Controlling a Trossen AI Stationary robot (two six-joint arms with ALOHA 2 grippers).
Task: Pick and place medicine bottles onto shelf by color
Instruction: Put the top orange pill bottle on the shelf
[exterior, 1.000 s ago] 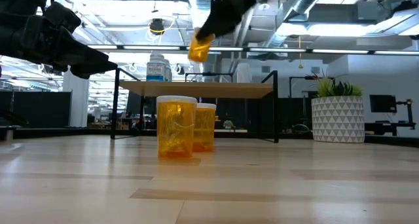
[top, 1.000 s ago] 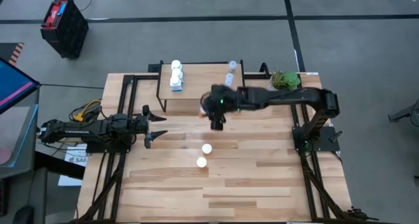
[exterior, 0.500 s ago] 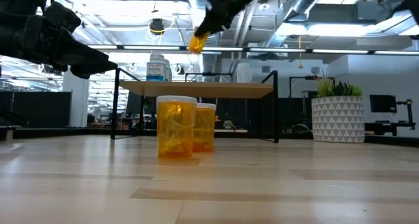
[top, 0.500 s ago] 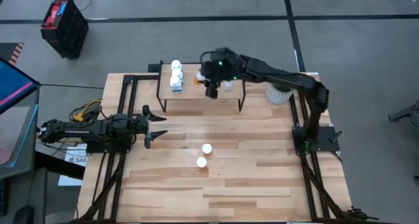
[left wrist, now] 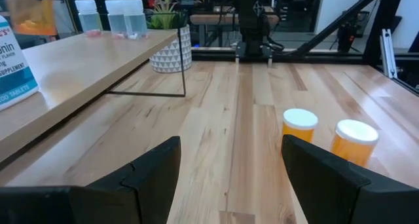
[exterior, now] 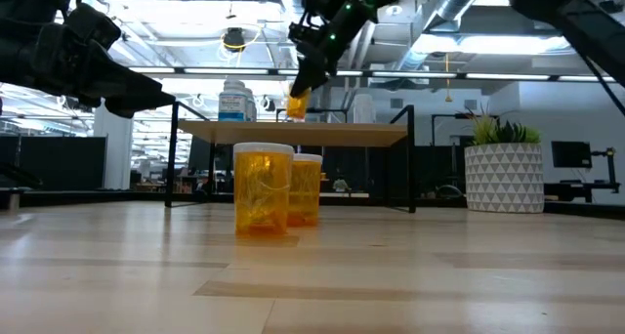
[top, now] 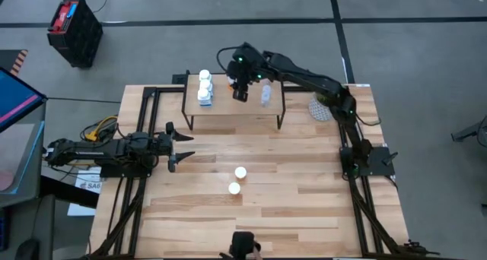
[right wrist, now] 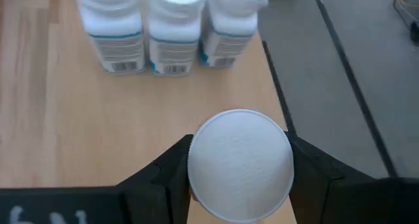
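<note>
My right gripper (top: 240, 91) is over the shelf (top: 228, 109), shut on an orange bottle with a white cap (exterior: 296, 105) that hangs close above the shelf top (exterior: 332, 130). Three white bottles (top: 205, 87) stand on the shelf's left end and clear pale-blue ones (top: 266, 93) toward its right end. Two more orange bottles (top: 240, 172) (top: 233, 188) stand upright on the table in front of the shelf. My left gripper (top: 179, 147) waits open and empty at the table's left; its fingers (left wrist: 157, 168) show apart in the left wrist view. My right gripper pinches the orange bottle between its two fingers (right wrist: 171, 175), one on each side just below the white cap (right wrist: 239, 164). The fingers come from above, pointing down. The bottle hangs about upright; whether its base touches the shelf top I cannot tell.
A potted green plant in a white patterned pot (exterior: 505, 168) stands at the table's far right, beside the shelf. A dark crate (top: 74, 30) sits on the floor beyond the table. Bare shelf top lies between the white and clear bottles (right wrist: 78, 132).
My right gripper has carried the orange bottle from in front of the shelf toward the table's far edge and a little left, over the shelf top, then down close to it. It has stayed shut on the bottle.
</note>
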